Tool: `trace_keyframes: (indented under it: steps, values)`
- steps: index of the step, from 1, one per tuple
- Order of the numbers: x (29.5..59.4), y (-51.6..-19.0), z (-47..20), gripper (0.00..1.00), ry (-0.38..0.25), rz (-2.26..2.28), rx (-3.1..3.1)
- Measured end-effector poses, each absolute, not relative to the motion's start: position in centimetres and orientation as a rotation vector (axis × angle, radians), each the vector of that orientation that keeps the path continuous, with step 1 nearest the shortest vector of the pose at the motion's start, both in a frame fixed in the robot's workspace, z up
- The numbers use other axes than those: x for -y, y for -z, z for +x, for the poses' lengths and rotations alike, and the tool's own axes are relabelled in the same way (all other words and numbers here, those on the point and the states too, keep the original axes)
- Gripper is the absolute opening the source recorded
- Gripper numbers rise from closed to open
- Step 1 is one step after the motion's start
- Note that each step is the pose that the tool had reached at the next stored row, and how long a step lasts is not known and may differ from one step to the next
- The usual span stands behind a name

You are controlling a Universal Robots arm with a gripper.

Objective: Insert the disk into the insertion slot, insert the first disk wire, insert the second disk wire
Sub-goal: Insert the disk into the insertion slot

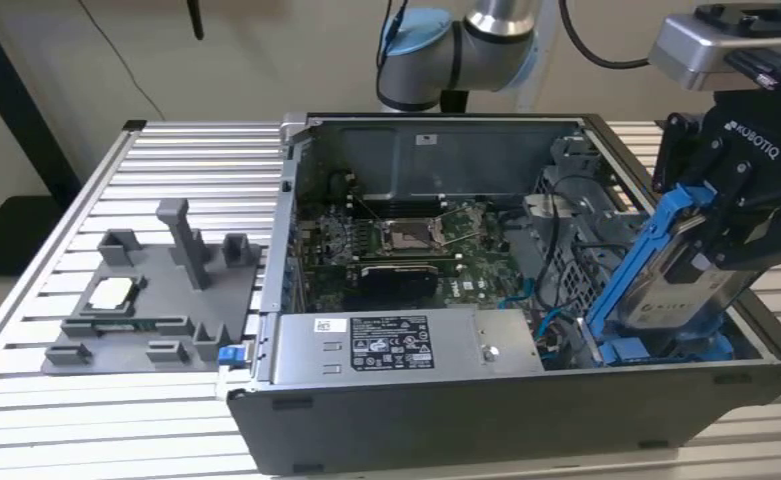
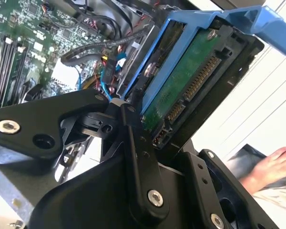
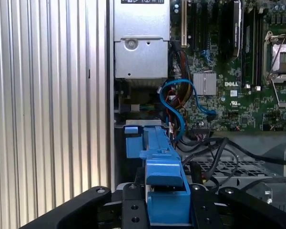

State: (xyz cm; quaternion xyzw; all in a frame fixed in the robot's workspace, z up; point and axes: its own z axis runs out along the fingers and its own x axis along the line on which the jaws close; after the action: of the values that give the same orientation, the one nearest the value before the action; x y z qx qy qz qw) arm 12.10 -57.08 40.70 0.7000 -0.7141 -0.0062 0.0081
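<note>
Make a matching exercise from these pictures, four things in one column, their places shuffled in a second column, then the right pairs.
Things
1 the disk
2 grey box with white sticker
3 motherboard
4 grey fixture plate

Places
A on the slatted table, at the exterior view's left
B flat in the middle of the case
C clamped, tilted, in the gripper
D inside the case, against its near wall

Pairs: 1-C, 2-D, 3-B, 4-A
</note>
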Motion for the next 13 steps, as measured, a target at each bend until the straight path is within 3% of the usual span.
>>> trace_keyframes:
  steps: [13]
  values:
    - [56.6,-39.3,12.2,0.33,0.02,2.188,2.232]
